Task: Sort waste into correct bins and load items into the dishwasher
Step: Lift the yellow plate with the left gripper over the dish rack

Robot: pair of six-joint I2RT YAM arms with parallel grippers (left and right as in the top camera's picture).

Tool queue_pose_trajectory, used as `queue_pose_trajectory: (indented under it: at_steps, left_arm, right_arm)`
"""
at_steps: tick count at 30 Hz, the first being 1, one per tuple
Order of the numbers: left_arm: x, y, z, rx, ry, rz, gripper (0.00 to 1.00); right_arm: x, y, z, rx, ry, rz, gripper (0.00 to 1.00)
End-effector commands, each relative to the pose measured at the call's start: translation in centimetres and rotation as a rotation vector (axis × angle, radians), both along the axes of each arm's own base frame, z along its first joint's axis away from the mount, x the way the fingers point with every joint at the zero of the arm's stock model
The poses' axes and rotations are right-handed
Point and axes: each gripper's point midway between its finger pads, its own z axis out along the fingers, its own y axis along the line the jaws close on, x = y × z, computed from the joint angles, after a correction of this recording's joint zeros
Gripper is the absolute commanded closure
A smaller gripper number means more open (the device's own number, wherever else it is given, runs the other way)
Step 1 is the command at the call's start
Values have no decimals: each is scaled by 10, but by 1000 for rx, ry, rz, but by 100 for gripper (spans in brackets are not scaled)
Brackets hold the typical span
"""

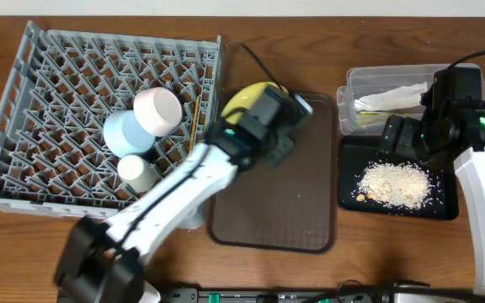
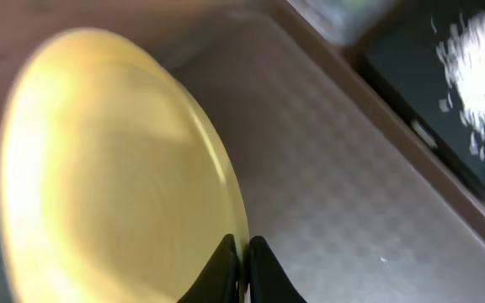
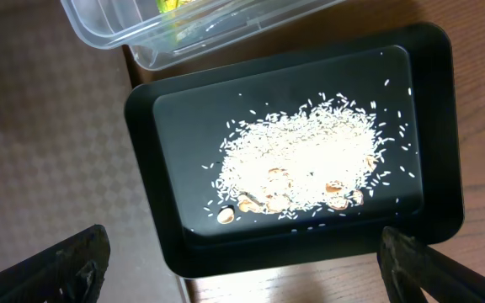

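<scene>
Plate [image 2: 116, 168] clamped at its rim by left fingers [image 2: 222, 271]; best slotted edge-on between rack [image 1: 49, 93] pegs, clear of bowls [image 1: 129, 133]. Right fingers [image 3: 61, 265] spread wide.

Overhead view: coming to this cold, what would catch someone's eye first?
The yellow plate, pinched at its rim by the left gripper over the brown serving tray's far left corner, beside the dish rack. Next, the pale rice crumbs heaped in the black tray on the right, with the right gripper open above it. The rack already holds the light blue bowl, white bowl and cream cup.
</scene>
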Motion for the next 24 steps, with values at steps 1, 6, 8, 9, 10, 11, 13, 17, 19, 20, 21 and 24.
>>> queue_pose_trajectory:
  at_steps: [1,6,8,9,10,11,13,17,19,20,21,24]
  left_arm:
    - [18,33,33,-82,-37,153,92]
    - [26,57,63,-232,-13,178,92]
    - [29,65,69,-290,12,177,92]
    - [32,71,71,-318,29,196,92]
    - [35,78,72,-344,46,221,92]
    - [37,84,72,-369,63,241,92]
    - [41,95,75,-417,89,258,92]
    - [44,108,85,-516,122,239,92]
    - [42,109,92,-572,141,205,92]
    - [40,108,97,-612,156,177,92]
    - [38,108,100,-630,163,163,92]
    - [33,105,110,-699,183,105,92]
  right_arm:
    - [2,0,8,3,-24,-1,1]
    - [2,0,8,3,-24,-1,1]
    - [2,0,8,3,-24,-1,1]
    - [2,0,8,3,-24,-1,1]
    - [2,0,8,3,-24,-1,1]
    - [2,1,8,4,-24,-1,1]
    - [2,0,8,3,-25,-1,1]
    - [2,0,8,3,-25,-1,1]
    - [3,0,8,3,-25,-1,1]
    - [3,0,8,3,-25,-1,1]
    - [3,0,8,3,-25,-1,1]
    - [2,0,8,3,-25,-1,1]
